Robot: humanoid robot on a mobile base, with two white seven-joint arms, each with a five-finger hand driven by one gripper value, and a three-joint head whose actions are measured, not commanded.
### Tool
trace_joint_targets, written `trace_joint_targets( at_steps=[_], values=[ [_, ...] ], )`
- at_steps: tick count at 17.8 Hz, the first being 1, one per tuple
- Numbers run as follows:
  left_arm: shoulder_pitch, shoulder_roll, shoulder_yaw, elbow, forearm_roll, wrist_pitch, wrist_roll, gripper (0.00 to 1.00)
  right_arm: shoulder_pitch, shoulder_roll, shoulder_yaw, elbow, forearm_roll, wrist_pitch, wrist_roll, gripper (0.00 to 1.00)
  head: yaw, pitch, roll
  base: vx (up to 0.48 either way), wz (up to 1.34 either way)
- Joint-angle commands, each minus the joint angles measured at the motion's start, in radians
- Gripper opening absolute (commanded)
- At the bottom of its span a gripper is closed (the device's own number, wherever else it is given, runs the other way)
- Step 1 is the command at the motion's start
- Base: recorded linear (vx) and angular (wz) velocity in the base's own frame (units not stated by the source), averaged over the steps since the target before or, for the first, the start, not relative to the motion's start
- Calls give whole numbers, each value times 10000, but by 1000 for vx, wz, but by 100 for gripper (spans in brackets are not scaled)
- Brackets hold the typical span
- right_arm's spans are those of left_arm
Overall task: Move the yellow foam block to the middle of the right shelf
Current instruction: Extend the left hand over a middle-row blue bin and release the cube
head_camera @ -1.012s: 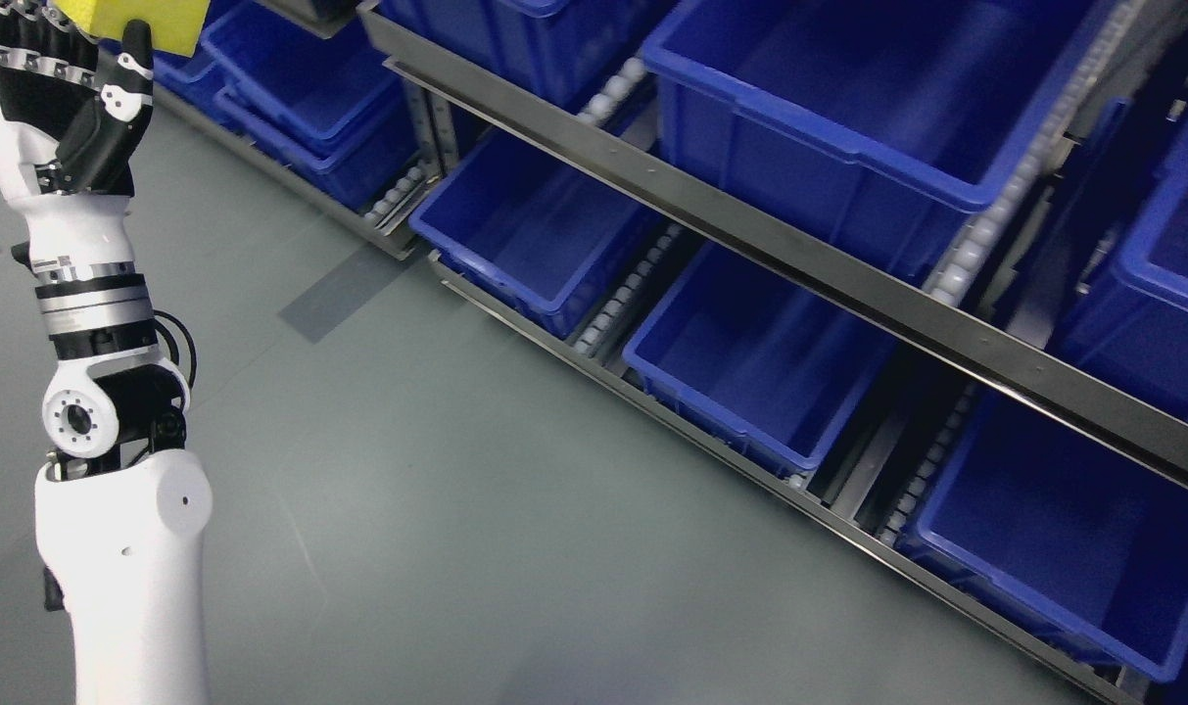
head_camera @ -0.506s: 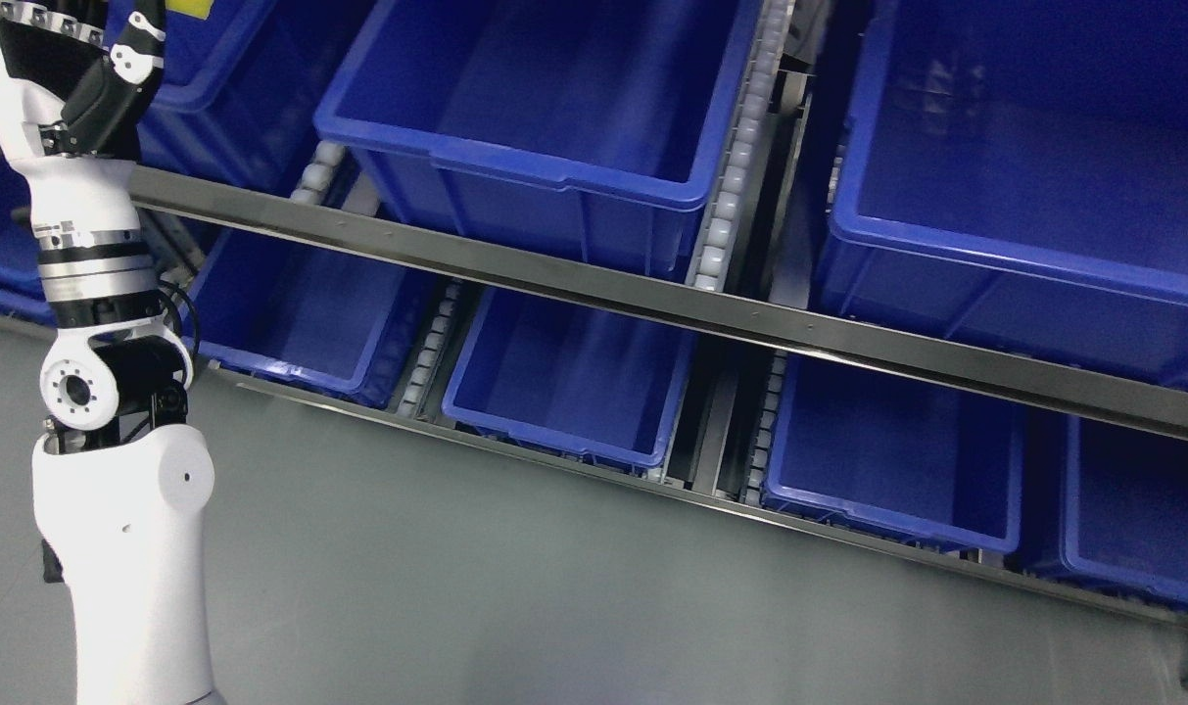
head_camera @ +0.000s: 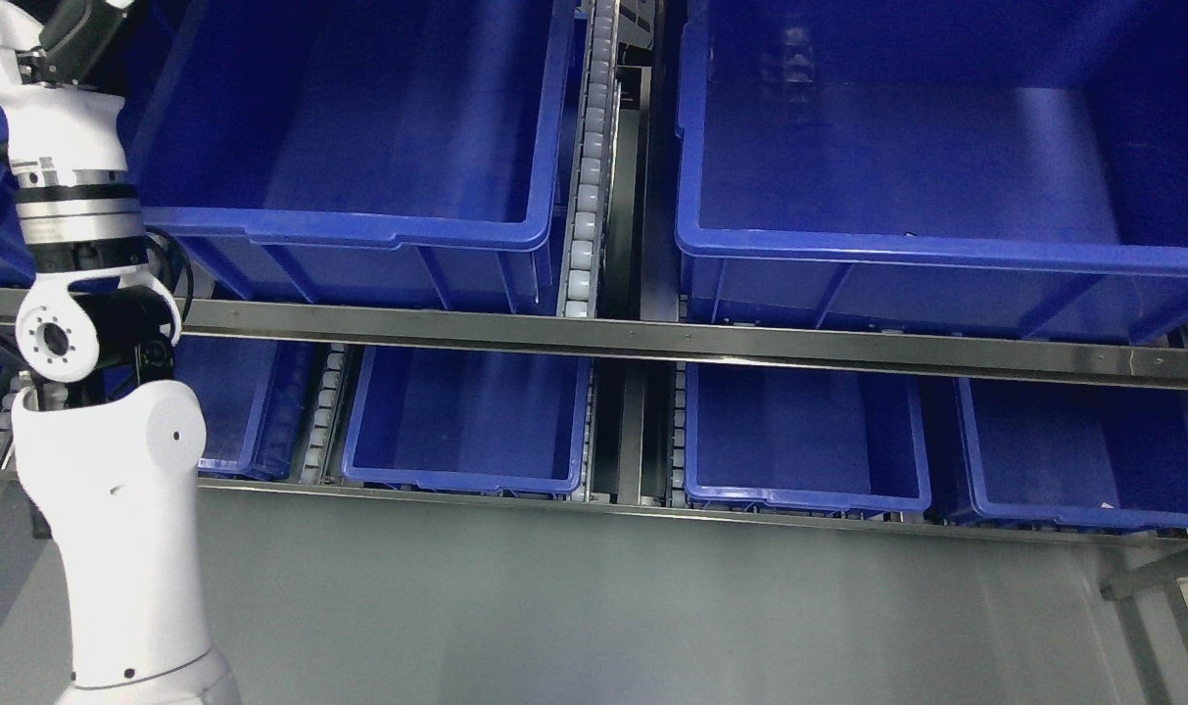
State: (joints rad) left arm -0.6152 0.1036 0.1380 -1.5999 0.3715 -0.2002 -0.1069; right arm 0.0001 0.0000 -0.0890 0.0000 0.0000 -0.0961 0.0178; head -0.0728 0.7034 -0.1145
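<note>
At the far left, the left arm [head_camera: 104, 490] rises from the near edge to the top corner, where only the base of the left hand [head_camera: 70, 29] shows; whether it is apart or clamped cannot be told. The yellow foam block is out of view. Rightward, large blue bins [head_camera: 358, 127] sit above a metal shelf rail [head_camera: 652, 343], with smaller bins [head_camera: 799, 431] below.

left arm [head_camera: 114, 529]: glossy white forearm shell with a few small dark dots, round white joint disc [head_camera: 45, 339] ringed with small holes in a black housing, black cable loop beside it, silver and black wrist bands, white then black hand base at top edge
</note>
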Motion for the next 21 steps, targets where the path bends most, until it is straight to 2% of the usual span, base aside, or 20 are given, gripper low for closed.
trace_joint_targets(
  at_steps=[1, 2, 3, 5, 8, 9, 10, 11, 12, 13, 18, 20, 21],
  values=[
    [-933, 37, -168, -752, -125, 2285, 41, 38, -16, -175, 0, -174, 0, -5, 6, 100, 0, 0, 0, 44, -127],
    [-1086, 98, -168, -874, -627, 3827, 57, 38, -16, -175, 0, -174, 0, -5, 6, 100, 0, 0, 0, 44, -127],
    [-1133, 114, -168, -905, -966, 4951, 57, 38, -16, -175, 0, -174, 0, -5, 6, 100, 0, 0, 0, 18, -74],
    [-1363, 53, -320, -875, -1092, 6626, 72, 39, -31, -175, 0, -174, 0, -5, 6, 100, 0, 0, 0, 9, -37],
    [-1502, 23, -1255, -692, -1367, 7553, 149, 45, -16, -175, 0, -174, 0, -5, 6, 100, 0, 0, 0, -5, 15],
    [-1502, -8, -1516, -539, -1702, 7631, 149, 52, -31, -175, 0, -174, 0, -5, 6, 100, 0, 0, 0, -7, 17],
    [-1502, -69, -1746, -386, -2101, 7677, 134, 66, -16, -175, 0, -174, 0, -5, 6, 100, 0, 0, 0, 0, 0],
    [-1532, -206, -1930, -217, -2439, 7981, 134, 86, -31, -175, 0, -174, 0, -5, 6, 100, 0, 0, 0, 0, 0],
    [-1609, -420, -1993, -170, -2564, 8576, 134, 100, -31, -175, 0, -174, 0, -5, 6, 100, 0, 0, 0, 0, 0],
    [-1670, -757, -1903, -200, -2580, 8932, 149, 100, -31, -175, 0, -174, 0, -20, 6, 100, 0, 0, 0, 0, 0],
    [-1962, -862, -1459, -368, -2596, 8844, 225, 100, -31, -175, 0, -174, -15, -5, 6, 100, 0, 0, 0, 0, 0],
    [-1917, -862, -892, -384, -2596, 7852, 226, 100, -31, -175, 0, -174, 0, -5, 6, 100, 0, 0, 0, 0, 0],
    [-1795, -862, -677, -399, -2596, 6859, 226, 100, -31, -175, 0, -174, 0, -5, 6, 100, 0, 0, 0, 0, 0]
  ],
)
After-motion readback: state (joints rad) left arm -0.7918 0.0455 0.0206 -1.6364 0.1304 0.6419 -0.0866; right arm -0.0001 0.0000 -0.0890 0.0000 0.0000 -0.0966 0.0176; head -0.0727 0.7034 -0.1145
